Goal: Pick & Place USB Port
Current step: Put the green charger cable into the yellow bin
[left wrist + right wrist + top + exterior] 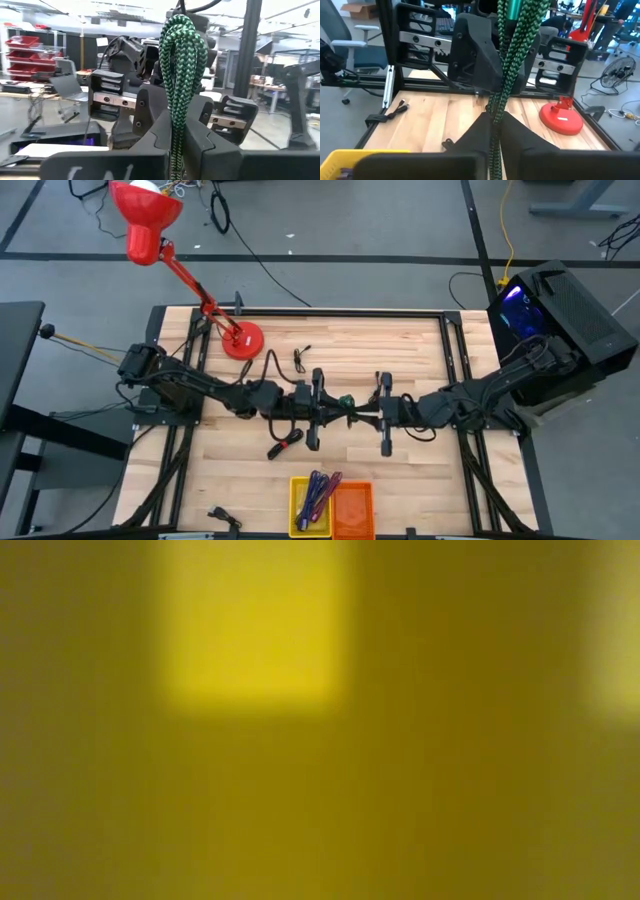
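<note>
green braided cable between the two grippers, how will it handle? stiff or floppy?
Likely fairly stiff: the green braided cable stands up folded in a loop above the left gripper fingers. Probably light and grippy, given its woven sheath. It may sag once the right gripper releases.

There are no words, numbers or signs clear enough to read anywhere. Some pale marks show on the dark part at the near edge of the left wrist view, but they are too blurry to make out.

My left tool and right tool meet mid-tabletop, cable between; lamp behind, trays in front.
</note>
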